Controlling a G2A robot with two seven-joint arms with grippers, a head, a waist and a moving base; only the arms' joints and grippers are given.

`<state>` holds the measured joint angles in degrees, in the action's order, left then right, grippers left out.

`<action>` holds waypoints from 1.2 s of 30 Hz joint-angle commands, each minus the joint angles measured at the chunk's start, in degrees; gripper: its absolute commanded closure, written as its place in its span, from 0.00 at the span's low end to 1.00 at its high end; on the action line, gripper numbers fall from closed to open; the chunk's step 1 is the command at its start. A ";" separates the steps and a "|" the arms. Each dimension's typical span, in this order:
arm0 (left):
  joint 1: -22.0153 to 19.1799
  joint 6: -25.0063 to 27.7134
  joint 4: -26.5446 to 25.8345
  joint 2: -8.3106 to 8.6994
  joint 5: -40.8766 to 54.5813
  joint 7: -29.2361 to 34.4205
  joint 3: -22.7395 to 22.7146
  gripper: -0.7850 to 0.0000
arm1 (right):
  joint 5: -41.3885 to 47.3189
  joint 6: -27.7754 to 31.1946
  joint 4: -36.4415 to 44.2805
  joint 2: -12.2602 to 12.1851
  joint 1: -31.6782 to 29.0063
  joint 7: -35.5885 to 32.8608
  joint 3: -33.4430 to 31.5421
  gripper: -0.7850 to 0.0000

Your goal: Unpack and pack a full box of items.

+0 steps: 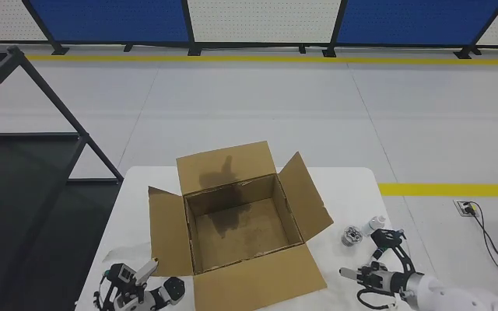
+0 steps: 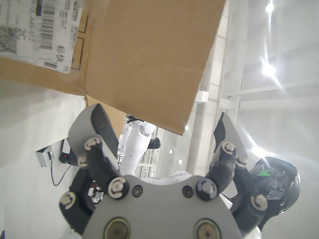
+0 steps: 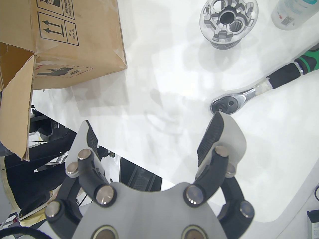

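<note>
big brown cardboard box (image 1: 233,198) sits in the middle of the white bench (image 1: 342,186). top is open, all 4 flaps folded out. from above u can see its brown bottom, w/ a dark shadow on the far wall.

right of the box, 3 things lie on the bench, close together:
- a round gray metal part (image 3: 228,17) w/ holes in it, standing on its flat end.
- a white bottle (image 3: 294,3) w/ a blue-green label, just right of the part & a bit farther.
- a shiny ratchet wrench (image 3: 251,91) w/ a black & green handle, lying flat, nearer than the other 2.

the 3 things are apart from each other.

right gripper (image 3: 153,125) is at the near right of the bench, by the near edge, low over the top. its jaws are wide apart w/ nothing btw them. one finger tip is just beside the wrench head. can't tell if it touches.

left gripper (image 2: 161,114) is by the near left corner of the box, pointing up under a box flap. jaws are apart, nothing held. the flap's corner shows btw the 2 fingers but farther off, not pinched. a white label (image 2: 37,23) w/ bar codes is stuck on the cardboard next to it.
</note>
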<state>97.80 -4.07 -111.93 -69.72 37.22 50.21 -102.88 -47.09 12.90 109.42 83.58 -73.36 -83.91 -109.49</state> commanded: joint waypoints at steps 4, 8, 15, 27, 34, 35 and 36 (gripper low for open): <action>-1.11 0.72 1.13 0.00 1.34 -1.90 1.04 0.00 | 0.66 -0.59 -0.08 -0.86 -0.59 0.72 0.15 0.00; -2.73 1.13 1.84 -0.04 1.79 -4.22 2.36 0.00 | 1.21 -0.83 -0.26 -1.53 -0.80 1.13 0.45 0.00; -4.15 2.27 2.56 -0.05 3.14 -6.95 3.01 0.00 | 2.26 -1.52 -0.37 -2.67 -1.20 1.88 0.70 0.00; -2.29 0.18 1.49 0.61 3.68 -2.65 1.53 0.00 | 3.45 -3.01 -1.02 -4.49 -0.85 2.58 1.47 0.00; -4.32 1.04 3.37 0.62 5.69 -5.29 1.77 0.00 | 3.82 -3.82 -1.25 -5.52 -0.52 3.13 2.53 0.00; -4.70 0.90 3.58 0.64 5.75 -5.37 1.92 0.00 | 3.88 -3.95 -1.25 -5.66 -0.55 3.26 2.63 0.00; -5.06 0.81 3.78 0.67 5.71 -5.45 2.07 0.00 | 3.87 -4.07 -1.24 -5.81 -0.59 3.28 2.74 0.00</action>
<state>93.16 -3.11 -108.39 -69.08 42.95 44.84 -101.00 -43.23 8.97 108.17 77.94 -73.90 -80.69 -106.85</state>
